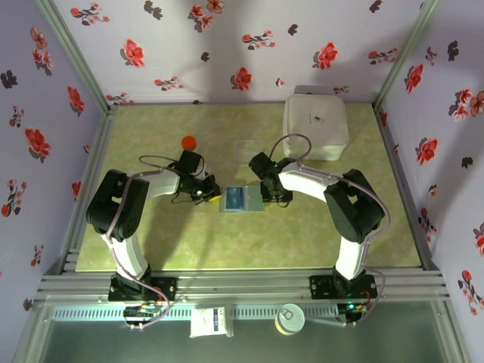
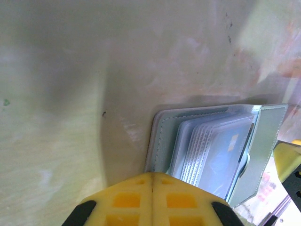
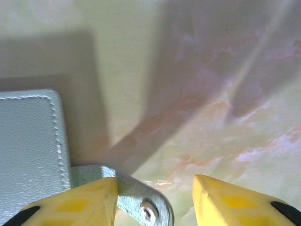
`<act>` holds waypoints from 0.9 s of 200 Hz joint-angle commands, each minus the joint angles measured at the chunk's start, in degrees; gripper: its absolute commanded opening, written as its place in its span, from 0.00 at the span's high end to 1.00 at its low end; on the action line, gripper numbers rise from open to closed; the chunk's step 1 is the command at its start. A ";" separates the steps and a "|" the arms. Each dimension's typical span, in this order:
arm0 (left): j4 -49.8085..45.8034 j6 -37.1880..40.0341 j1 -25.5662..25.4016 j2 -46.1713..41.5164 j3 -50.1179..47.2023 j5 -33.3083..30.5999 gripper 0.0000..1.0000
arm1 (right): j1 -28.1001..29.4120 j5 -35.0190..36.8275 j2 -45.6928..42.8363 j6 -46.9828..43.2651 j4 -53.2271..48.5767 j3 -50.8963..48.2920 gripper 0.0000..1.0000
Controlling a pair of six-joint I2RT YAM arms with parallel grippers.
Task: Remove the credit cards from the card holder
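Beyond the fingertips of the right gripper (image 1: 268, 198), well apart from them, a large white box (image 1: 315, 126) sits at the far right of the table (image 1: 151, 242). A small red round object (image 1: 188, 141) lies just past the left gripper (image 1: 211, 195). A clear square plastic piece (image 1: 246, 147) rests between the two, further out than both grippers. Nothing lies between either pair of fingers and the card holder (image 1: 242, 199).

The holder lies flat on the table between the two grippers, which close in from either side. The left fingers (image 2: 127, 200) are clenched together with no gap. Their tips sit over the holder's near edge, though whether they press on it cannot be told. The right fingers (image 3: 75, 205) stand apart, released. A small metal tab with a rivet (image 3: 138, 200) lies in the gap, close against one finger and clear of the other. The holder's stitched panel (image 3: 28, 150) sits just outside that finger.

From the left wrist, the holder (image 2: 162, 136) is grey-blue with pale stitching. It lies open, showing a stack of clear sleeves. A blue card (image 2: 221, 155) with light markings sits inside the sleeves. A red card cannot be made out.
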 commanded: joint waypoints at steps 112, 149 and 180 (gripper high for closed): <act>-4.80 -0.38 -0.91 -0.22 -1.29 -1.12 1.00 | -1.27 -0.01 -0.98 1.03 0.65 -4.29 0.51; -5.02 -0.49 -0.89 -1.51 -0.73 -1.01 1.00 | -1.28 -0.90 -2.02 0.96 0.59 -4.06 0.52; -4.45 -0.66 -0.89 -3.05 0.09 -0.58 1.00 | -1.29 -2.61 -6.50 0.33 0.36 -2.76 0.52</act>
